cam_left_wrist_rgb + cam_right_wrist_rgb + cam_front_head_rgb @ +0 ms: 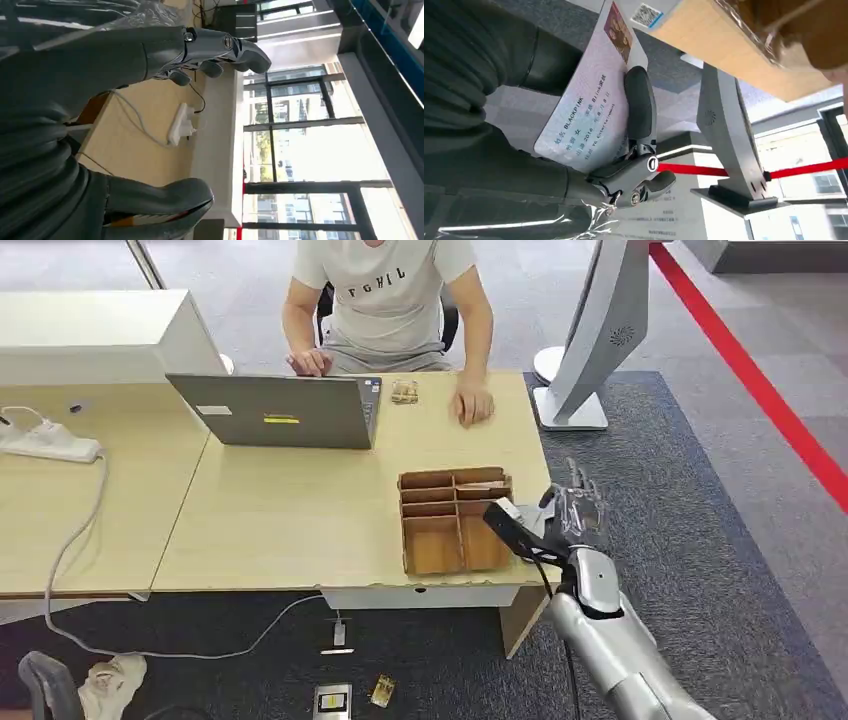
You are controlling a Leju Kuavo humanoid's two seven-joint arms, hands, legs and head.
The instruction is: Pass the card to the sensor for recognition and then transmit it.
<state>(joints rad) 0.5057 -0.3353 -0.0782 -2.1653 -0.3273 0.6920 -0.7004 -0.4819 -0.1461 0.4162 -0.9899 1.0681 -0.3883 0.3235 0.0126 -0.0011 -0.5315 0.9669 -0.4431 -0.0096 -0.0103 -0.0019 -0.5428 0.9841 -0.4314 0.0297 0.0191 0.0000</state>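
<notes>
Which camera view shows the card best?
The right wrist view: the card faces the camera, print readable, pinched in the right hand. The head view catches it edge-on at most; the left wrist view looks elsewhere.

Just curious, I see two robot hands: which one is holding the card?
The right hand, beside the desk's right end, pinches the card. The left hand holds nothing.
</notes>
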